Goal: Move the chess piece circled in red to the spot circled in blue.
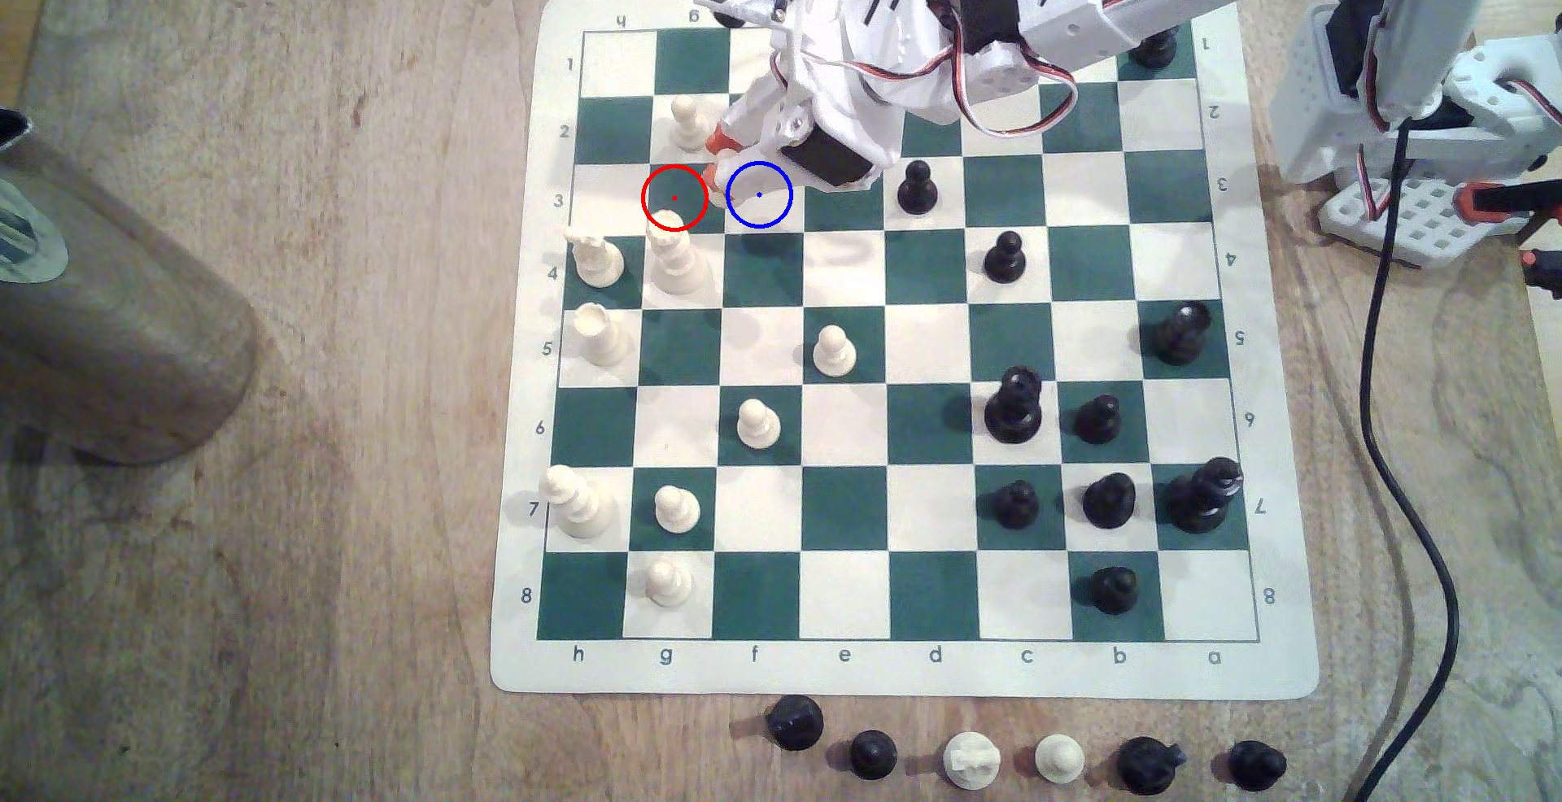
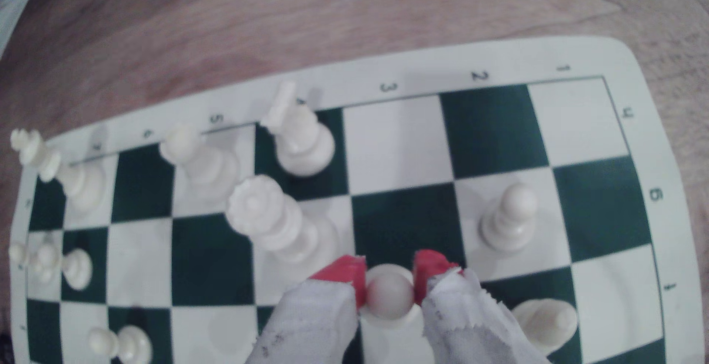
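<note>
The board [image 1: 904,667] is laid on the table [image 1: 338,599]. The pawn [image 1: 717,187] is held between the jaws of the gripper [image 1: 715,158] [image 2: 389,281], placed between the red-ringed square [image 1: 674,197] on the exterior view's left and the blue-ringed spot [image 1: 759,195] on its right. Another pawn [image 1: 689,123] is set just behind. A row of captured pieces [image 1: 1027,755] is lined up on the table before the board.
</note>
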`<state>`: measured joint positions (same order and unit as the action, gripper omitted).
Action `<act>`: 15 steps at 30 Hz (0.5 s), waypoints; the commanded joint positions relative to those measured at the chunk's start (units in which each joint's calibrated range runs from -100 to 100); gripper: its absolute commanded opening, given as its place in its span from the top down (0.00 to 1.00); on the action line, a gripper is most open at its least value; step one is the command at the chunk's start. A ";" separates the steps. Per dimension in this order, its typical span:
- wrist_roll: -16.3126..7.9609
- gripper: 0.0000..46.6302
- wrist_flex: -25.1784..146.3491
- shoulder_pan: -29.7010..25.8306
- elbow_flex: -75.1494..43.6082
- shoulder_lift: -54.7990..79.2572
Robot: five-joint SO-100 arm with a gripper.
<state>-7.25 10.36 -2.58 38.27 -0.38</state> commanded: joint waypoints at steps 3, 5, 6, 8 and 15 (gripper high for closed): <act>0.59 0.92 -1.02 0.27 -0.11 0.63; 0.98 0.92 -0.86 0.43 -0.11 1.14; 1.03 0.92 -0.61 0.43 -0.11 1.14; 1.32 0.92 -0.20 0.43 0.08 1.14; 1.86 0.92 -0.04 0.43 0.98 1.31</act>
<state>-5.98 10.36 -2.58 39.54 2.14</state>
